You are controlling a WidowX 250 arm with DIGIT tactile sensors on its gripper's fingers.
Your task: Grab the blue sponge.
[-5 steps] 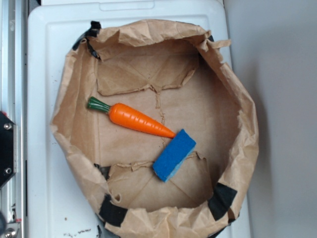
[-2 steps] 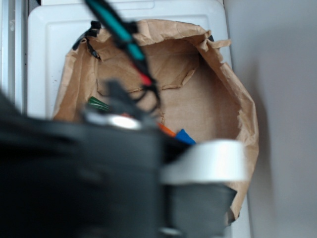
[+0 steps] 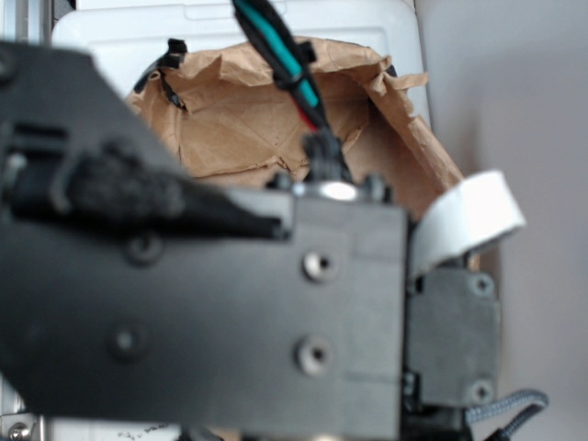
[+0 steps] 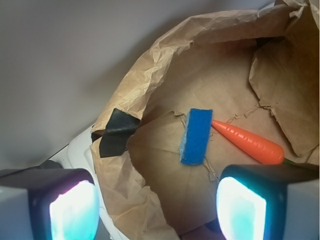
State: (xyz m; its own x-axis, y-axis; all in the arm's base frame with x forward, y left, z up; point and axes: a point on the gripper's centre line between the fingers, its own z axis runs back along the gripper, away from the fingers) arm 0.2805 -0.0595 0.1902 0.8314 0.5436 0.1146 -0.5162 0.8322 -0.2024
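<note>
Wrist view looks down into a crumpled brown paper bag (image 4: 150, 75) whose rim is rolled down and patched with black tape (image 4: 112, 132). On the bag's flat floor lies the blue sponge (image 4: 196, 135), standing nearly upright in the picture, its paler layer along the left edge. The pointed tip of the orange carrot (image 4: 247, 142) just meets the sponge's upper right corner, and the carrot runs off toward 4 o'clock. The gripper (image 4: 157, 207) hangs above the bag with its fingers (image 4: 72, 205) spread wide, one at 8 o'clock and one at 4 o'clock, holding nothing; the sponge sits between them, toward 12 o'clock, well apart from both. In the exterior view the blurred black arm (image 3: 202, 312) fills most of the picture, hiding sponge and carrot; only the bag's far wall and the white desk (image 3: 138, 37) show.
</note>
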